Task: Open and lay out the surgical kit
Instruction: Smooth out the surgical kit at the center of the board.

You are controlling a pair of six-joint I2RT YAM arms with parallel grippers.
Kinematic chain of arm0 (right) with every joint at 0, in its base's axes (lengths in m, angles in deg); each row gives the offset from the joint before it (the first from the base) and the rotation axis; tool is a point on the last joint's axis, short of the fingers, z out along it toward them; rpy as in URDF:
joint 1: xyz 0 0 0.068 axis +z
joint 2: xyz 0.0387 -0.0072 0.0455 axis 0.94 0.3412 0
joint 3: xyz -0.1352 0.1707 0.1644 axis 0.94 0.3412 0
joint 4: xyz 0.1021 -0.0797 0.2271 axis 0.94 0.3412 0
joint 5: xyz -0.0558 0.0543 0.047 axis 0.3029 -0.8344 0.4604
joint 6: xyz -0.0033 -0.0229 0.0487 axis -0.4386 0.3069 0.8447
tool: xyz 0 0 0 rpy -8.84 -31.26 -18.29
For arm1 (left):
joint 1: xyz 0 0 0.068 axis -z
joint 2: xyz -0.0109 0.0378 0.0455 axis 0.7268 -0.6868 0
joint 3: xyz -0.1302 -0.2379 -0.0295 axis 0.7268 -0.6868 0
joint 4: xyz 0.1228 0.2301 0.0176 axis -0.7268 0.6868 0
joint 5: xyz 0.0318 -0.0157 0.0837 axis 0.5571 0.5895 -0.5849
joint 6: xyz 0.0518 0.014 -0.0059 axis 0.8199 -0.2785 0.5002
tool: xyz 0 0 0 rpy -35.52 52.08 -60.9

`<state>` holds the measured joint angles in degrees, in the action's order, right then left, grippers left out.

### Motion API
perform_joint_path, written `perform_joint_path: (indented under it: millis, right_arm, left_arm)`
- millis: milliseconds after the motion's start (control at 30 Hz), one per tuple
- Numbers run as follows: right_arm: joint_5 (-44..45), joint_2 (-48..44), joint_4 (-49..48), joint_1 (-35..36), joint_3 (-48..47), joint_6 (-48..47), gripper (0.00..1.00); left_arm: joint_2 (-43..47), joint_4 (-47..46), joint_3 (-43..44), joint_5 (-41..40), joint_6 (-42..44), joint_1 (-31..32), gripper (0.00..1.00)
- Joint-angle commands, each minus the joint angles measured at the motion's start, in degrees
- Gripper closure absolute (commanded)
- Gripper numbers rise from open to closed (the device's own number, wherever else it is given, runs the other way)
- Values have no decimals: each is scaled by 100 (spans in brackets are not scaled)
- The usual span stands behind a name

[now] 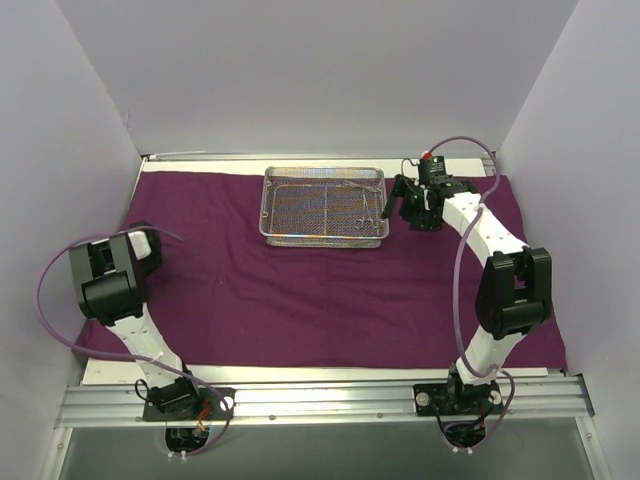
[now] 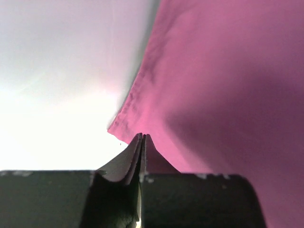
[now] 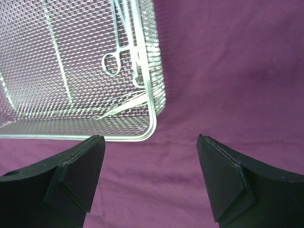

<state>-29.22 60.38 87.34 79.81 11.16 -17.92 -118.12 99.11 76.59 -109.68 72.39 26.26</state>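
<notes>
Along the bottom edge of the top view, silver aluminium rail [image 1: 320, 402] with both arm bases bolted on, looping purple cables [image 1: 462, 270] off each arm. Large dark purple cloth wrap [image 1: 300, 290] lies spread flat across the middle of the frame, covering most of the table. White table surface [image 1: 105, 372] shows as a strip at lower left.

Left arm [image 1: 112, 285] is folded back at lower left, elbow over the cloth's left edge. Left gripper [image 2: 143, 137] closed, fingertips pressed together, nothing visible between them. In the left wrist view the tips sit right at a wavy corner edge of the cloth; touching or not, cannot tell. White surface fills the left of that view, cloth the right.

Right arm [image 1: 510, 290] stands at lower right and angles toward upper centre. Rectangular silver wire-mesh tray [image 1: 322, 241] sits on the cloth at upper centre, upright, long side across the frame. Thin metal scissor-like instruments [image 1: 366, 208] lie inside it toward the right end. One ring handle is clear in the right wrist view; exact count cannot tell.

Right gripper [image 3: 149, 139] open wide, holding nothing, hanging over the cloth just beside the tray's right side. In the right wrist view one tray corner shows between the two black fingers [image 3: 78, 171]. White enclosure walls [image 1: 300, 70] close off back and sides at top of frame.
</notes>
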Motion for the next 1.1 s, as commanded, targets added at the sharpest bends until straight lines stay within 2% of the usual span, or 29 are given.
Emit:
perform_joint_path:
  millis: [0,33,67,167,233,300,367,533,700,733,900,1067]
  right_arm:
    - [173,121,133,-123,-183,-59,20]
    - [234,174,176,-184,-218,-51,20]
    - [252,200,194,-211,-253,-51,20]
    - [366,306,273,-413,-315,-68,20]
    - [471,411,430,-536,-393,-94,19]
    - [700,482,554,-729,-551,-173,16]
    - [997,596,642,-861,-701,-252,13]
    - [1772,1131,976,-914,-1351,-358,10]
    - [2107,1615,1187,-932,-1852,-455,11]
    - [2115,1755,1205,-941,-2001,-472,11]
    - [2107,2326,1302,-941,-2520,-543,12]
    - [2133,2880,1276,-941,-2977,-613,12]
  left_arm:
    - [113,862,480,-140,-720,567,98]
    - [166,994,673,-105,-948,821,95]
    - [288,1282,788,-61,-1089,936,84]
    - [534,1566,1314,114,-1249,1227,67]
    - [596,1715,1727,360,-1205,1332,64]
    - [684,1839,2351,1045,-1100,1517,59]
    - [737,2006,2956,1380,-1108,1736,57]
    - [562,1893,3811,2636,-1082,1974,50]
    - [184,1602,4146,3832,-809,2317,50]
    - [123,1506,4164,4277,-818,2317,52]
    - [-563,1593,4655,4492,-871,2405,57]
    - [-1195,1628,5069,4790,-1345,2388,62]
